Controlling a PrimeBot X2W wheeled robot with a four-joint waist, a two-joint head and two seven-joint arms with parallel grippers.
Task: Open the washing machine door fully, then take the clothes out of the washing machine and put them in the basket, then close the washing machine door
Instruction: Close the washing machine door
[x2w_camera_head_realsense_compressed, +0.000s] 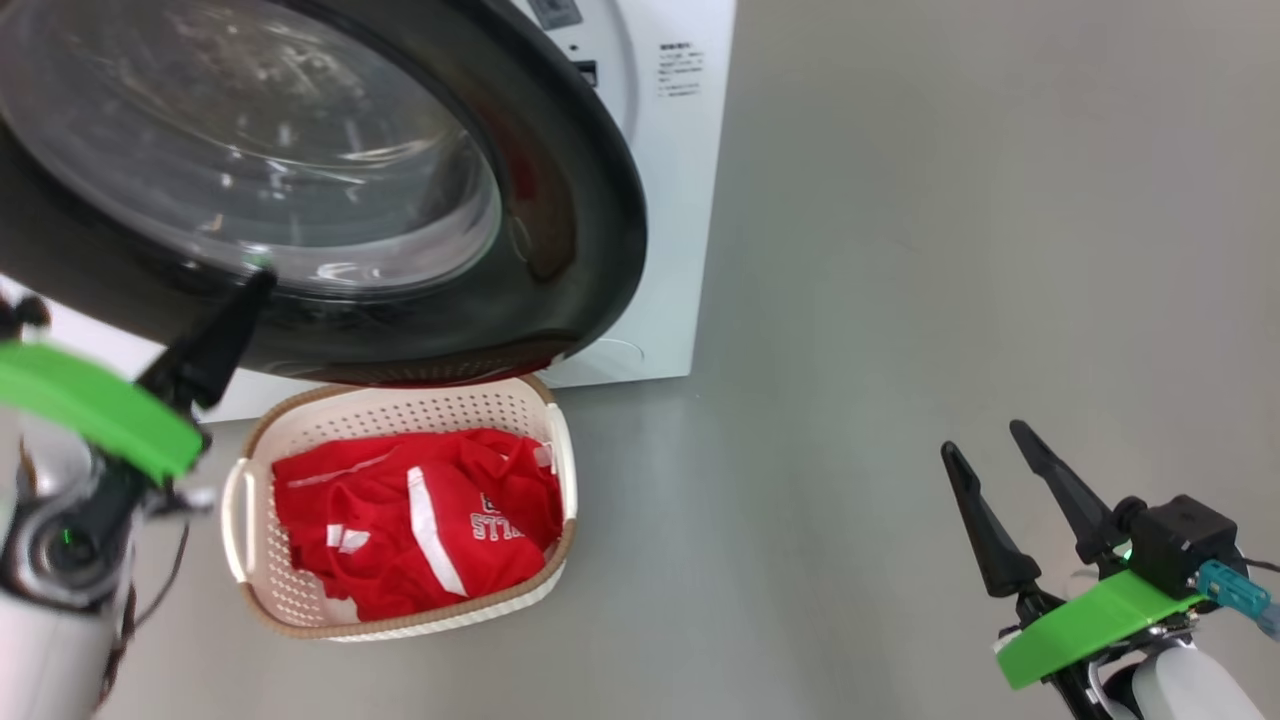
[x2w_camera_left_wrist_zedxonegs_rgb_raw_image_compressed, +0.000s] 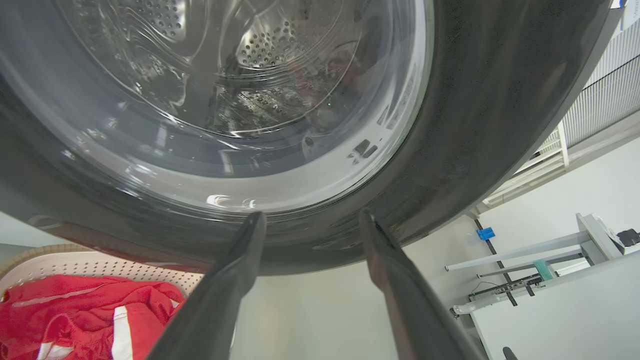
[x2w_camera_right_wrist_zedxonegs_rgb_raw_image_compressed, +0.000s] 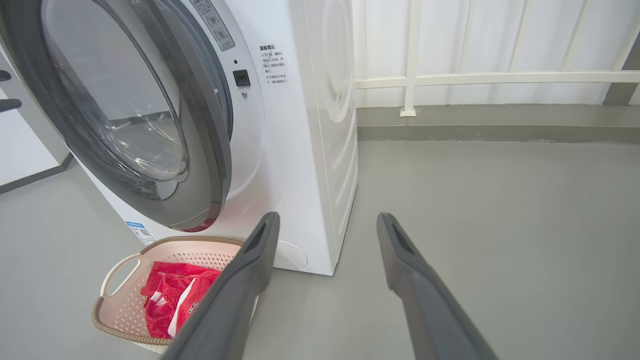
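Pointing at the glossy black rim of the washing machine door at upper left, the left gripper is spread and holds nothing; contact unclear. The door overhangs the back rim of the basket. Red clothes with white stripes and lettering are heaped inside. White washing machine behind. Bare grey floor to the right. Right gripper at lower right, wide apart, empty.

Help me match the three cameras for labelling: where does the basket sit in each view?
Head view: the basket is lower centre-left, under the washing machine door.
Left wrist view: the basket is in the bottom left corner, below the door.
Right wrist view: the basket is at the bottom left, beneath the door.
Shared landmark: the door's dark rim, directly above the basket each time.
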